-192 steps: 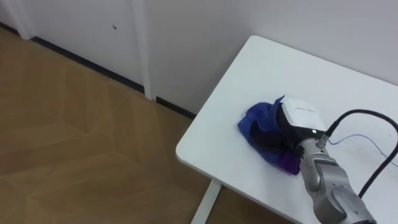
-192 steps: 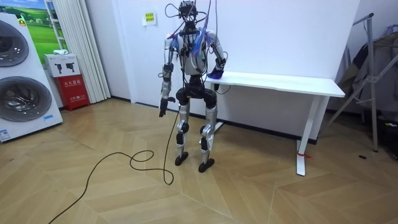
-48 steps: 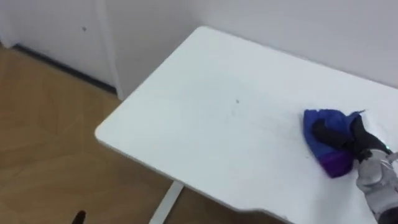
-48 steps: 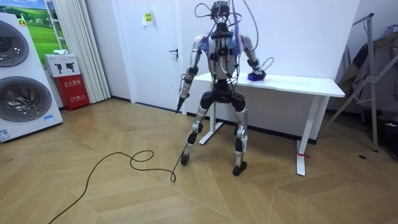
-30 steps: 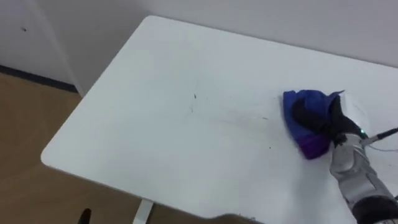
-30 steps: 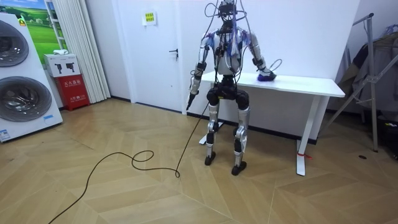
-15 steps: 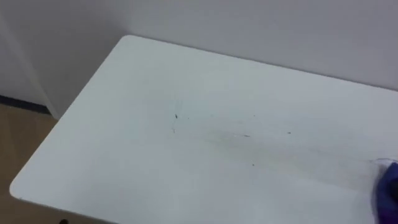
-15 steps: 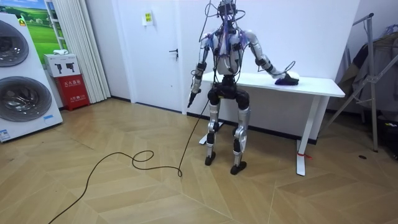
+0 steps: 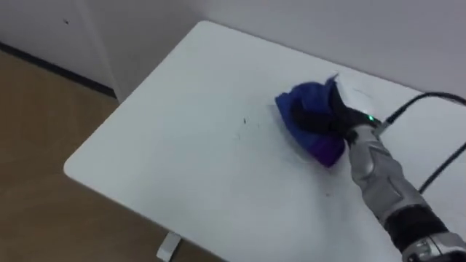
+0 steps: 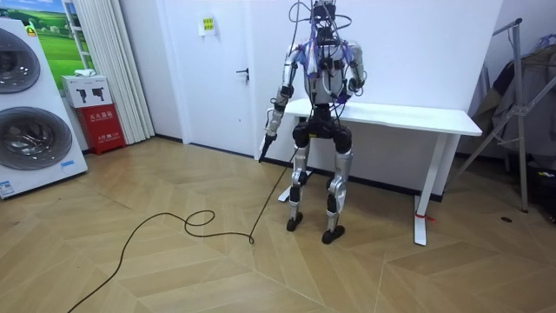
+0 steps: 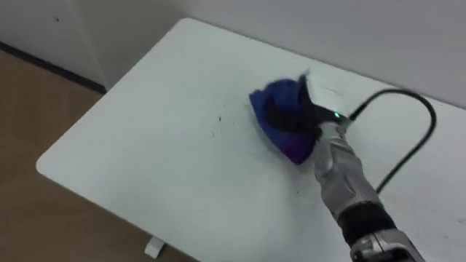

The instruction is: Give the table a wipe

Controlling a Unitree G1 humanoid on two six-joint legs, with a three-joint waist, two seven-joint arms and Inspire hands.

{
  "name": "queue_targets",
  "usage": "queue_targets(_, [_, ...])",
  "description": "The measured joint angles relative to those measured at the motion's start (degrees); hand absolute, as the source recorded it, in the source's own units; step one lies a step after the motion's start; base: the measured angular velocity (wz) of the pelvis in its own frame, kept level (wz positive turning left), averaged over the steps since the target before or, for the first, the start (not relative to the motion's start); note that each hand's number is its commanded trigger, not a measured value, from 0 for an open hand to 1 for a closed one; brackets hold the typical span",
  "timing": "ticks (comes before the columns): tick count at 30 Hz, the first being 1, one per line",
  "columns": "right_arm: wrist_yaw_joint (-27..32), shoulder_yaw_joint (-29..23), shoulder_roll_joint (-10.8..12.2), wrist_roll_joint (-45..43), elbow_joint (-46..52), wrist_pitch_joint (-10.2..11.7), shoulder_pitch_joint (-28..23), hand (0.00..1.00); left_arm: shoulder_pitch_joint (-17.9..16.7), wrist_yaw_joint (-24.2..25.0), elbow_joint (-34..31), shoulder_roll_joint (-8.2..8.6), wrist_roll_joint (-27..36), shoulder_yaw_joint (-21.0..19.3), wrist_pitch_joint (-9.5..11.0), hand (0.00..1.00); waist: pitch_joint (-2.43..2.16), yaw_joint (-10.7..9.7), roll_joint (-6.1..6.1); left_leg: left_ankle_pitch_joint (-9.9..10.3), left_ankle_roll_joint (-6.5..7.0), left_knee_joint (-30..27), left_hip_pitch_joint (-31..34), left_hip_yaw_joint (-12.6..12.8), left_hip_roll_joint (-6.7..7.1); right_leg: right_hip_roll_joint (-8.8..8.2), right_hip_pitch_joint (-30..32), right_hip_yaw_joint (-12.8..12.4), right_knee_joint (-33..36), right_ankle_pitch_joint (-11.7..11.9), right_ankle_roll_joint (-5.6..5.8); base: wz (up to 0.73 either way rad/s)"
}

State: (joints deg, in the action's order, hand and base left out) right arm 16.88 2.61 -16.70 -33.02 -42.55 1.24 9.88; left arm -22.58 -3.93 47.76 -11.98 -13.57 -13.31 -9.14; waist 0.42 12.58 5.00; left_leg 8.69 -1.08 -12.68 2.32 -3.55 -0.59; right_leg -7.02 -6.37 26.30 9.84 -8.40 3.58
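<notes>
Where the robot stands: I see it upright on the wooden floor (image 10: 174, 261), at the near long edge of the white table (image 9: 167, 145), close to the end at the room view's left, with its back to that camera.
Cloth: a blue cloth (image 9: 309, 131), bunched up, lies on the tabletop. It is nearer to the far edge by the wall than to the near edge, and well away from the left edge and both left corners.
Right hand: the right hand (image 9: 329, 120) lies on top of the cloth. Its dark fingers (image 9: 304, 116) are curled into the folds and hold the cloth, pressing it on the tabletop.
Marks: some small dark marks (image 9: 244, 122) are on the tabletop just beside the cloth, on the side of the left edge.
Left hand: the left hand (image 10: 268, 130) hangs beside the hip, apart from the table. I cannot tell how its fingers are.
Around: a washing machine (image 10: 26, 113) is at the room view's left.
</notes>
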Motion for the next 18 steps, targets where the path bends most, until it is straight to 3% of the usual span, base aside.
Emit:
queue_targets(2, [1.9,-5.3,-2.1,4.0,-1.5,2.0,-5.5,1.0,-0.5,-0.5,0.0,-0.17,-0.4,-2.8,0.7,0.0,-0.4,-2.1,0.51,0.5,0.7,-0.1,-0.6,0.1,0.39,-0.29,-1.0,0.1,-0.3,-0.1,0.2,0.09])
queue_targets(7, [1.7,-14.9,-7.0,10.9,-8.9,2.4,-11.1,1.0,-0.6,-0.5,-3.3,-0.58,-0.8,-3.8,2.8,0.0,-0.86,-5.9,0.7,1.5,1.11,-0.9,-0.8,0.6,0.61,-0.53,-1.8,-0.1,-0.2,0.1,0.52,-0.08])
queue_targets(10, [2.3,-18.0,-8.2,12.8,-9.6,1.9,-13.9,1.0,-0.6,-0.6,-6.3,-0.41,-0.6,-3.7,3.1,0.0,-1.24,-6.2,0.29,1.9,0.97,-1.3,-1.0,2.1,0.28,-0.5,-1.8,-0.5,-0.2,0.1,0.59,-0.32])
queue_targets(12, [2.6,-17.4,-8.0,12.9,-8.3,0.6,-13.5,1.0,0.2,-0.8,-6.3,-0.07,-0.6,-2.7,3.2,0.0,-1.26,-5.9,-0.12,2.0,0.86,-1.9,-0.9,3.1,-0.07,-0.38,-1.5,-1.1,-0.2,0.1,0.6,-0.37])
queue_targets(14, [3.5,-15.8,-6.8,12.6,-7.4,-2.5,-10.7,1.0,0.9,-1.2,-6.2,-0.11,0.2,0.1,3.1,0.0,-1.25,-5.0,-0.58,2.2,0.56,-2.5,-0.9,4.2,-0.62,-0.16,-1.2,-0.9,-0.2,0.1,0.6,-0.38])
queue_targets(16, [3.8,-10.6,-4.8,11.9,-4.7,-7.7,-5.9,1.0,2.7,-1.6,-4.0,0.28,0.2,4.6,2.9,0.0,-1.15,-2.5,-1.67,2.5,0.0,-3.1,-0.8,5.4,-1.69,0.52,0.0,-1.8,0.3,0.6,-0.28,-0.62])
queue_targets(17, [3.0,-5.8,-2.6,10.0,-3.5,-10.0,-1.6,1.0,3.7,-1.6,-2.1,0.3,0.0,7.0,2.0,0.0,-1.14,-0.5,-2.35,2.5,-0.01,-3.2,-0.6,4.9,-1.77,0.84,1.4,-2.1,1.2,0.9,-0.78,-0.75])
queue_targets(18, [2.2,-3.0,-1.1,9.0,-3.0,-10.8,1.1,1.0,4.3,-1.5,-1.3,0.41,-0.1,7.7,1.7,0.0,-1.15,0.5,-2.58,2.6,0.03,-3.2,-0.5,4.5,-1.79,1.05,2.2,-2.2,1.5,1.1,-1.1,-0.88])
